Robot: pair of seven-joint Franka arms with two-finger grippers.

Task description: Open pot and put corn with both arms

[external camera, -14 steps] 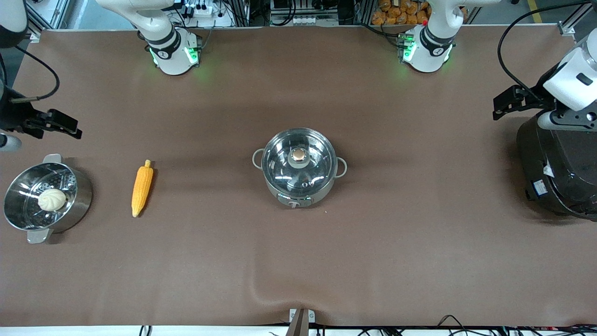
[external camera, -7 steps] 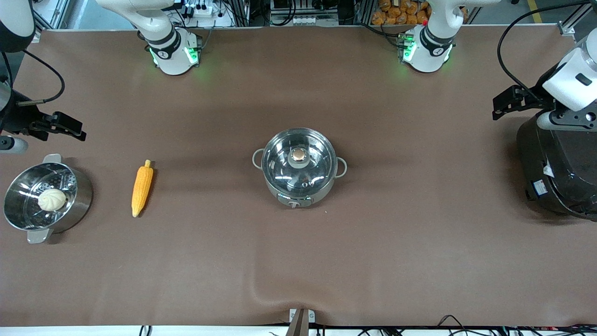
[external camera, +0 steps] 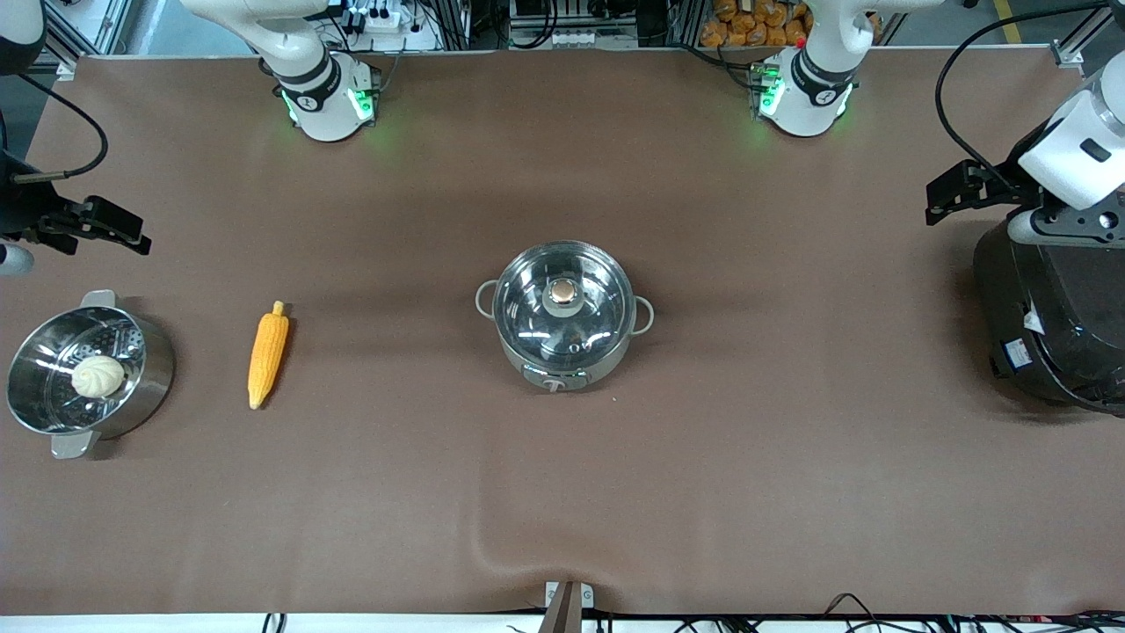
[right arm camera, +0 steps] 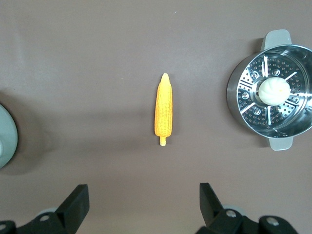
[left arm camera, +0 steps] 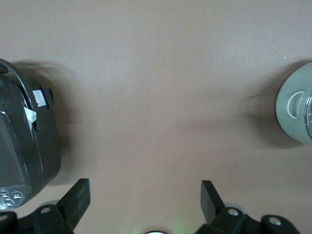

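Note:
The steel pot (external camera: 562,352) stands mid-table, its glass lid shut, with the copper knob (external camera: 562,293) on top. Its edge shows in the left wrist view (left arm camera: 298,111) and the right wrist view (right arm camera: 6,137). The corn (external camera: 267,356) lies flat on the table between the pot and the steamer pot; it also shows in the right wrist view (right arm camera: 164,111). My right gripper (external camera: 123,230) (right arm camera: 142,197) hangs open and empty, up over the table at the right arm's end. My left gripper (external camera: 945,193) (left arm camera: 144,195) hangs open and empty over the table beside the rice cooker.
A steel steamer pot (external camera: 149,374) (right arm camera: 239,92) with a pale bun (external camera: 97,376) (right arm camera: 273,89) stands at the right arm's end. A big black rice cooker (external camera: 1050,325) (left arm camera: 29,146) stands at the left arm's end. A fold rises in the brown cloth (external camera: 492,536) near the front edge.
My right gripper has shifted a little, first toward the steamer pot, then back toward the arms' bases. The left gripper has barely moved. Pot and corn are unmoved.

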